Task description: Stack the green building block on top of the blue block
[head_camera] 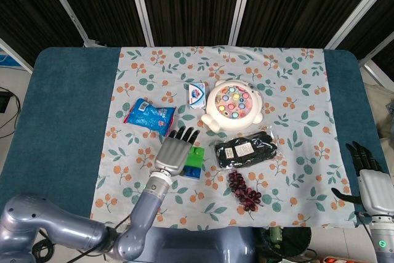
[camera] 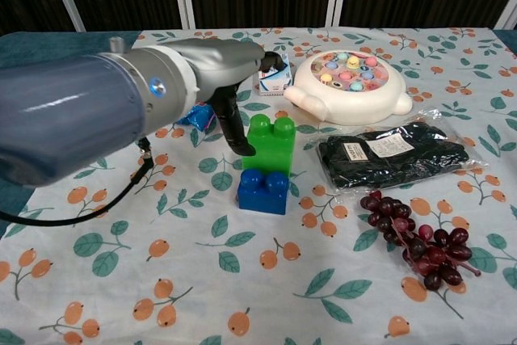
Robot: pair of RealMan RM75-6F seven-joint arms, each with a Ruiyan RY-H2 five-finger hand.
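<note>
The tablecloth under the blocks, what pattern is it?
White tablecloth with green leaves and orange berries; head view.

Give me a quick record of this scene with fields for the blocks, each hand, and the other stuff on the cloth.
green block: sits on the blue block, upright
left hand: fingers spread, beside the stack, holding nothing
right hand: at the table's near right edge, fingers apart, holding nothing
other items: fishing toy, black packet, grapes, blue snack bag, small white and blue box
surface: floral cloth

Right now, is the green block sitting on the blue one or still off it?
On it: the green block stands upright on the blue block, with the left hand open beside it.
</note>
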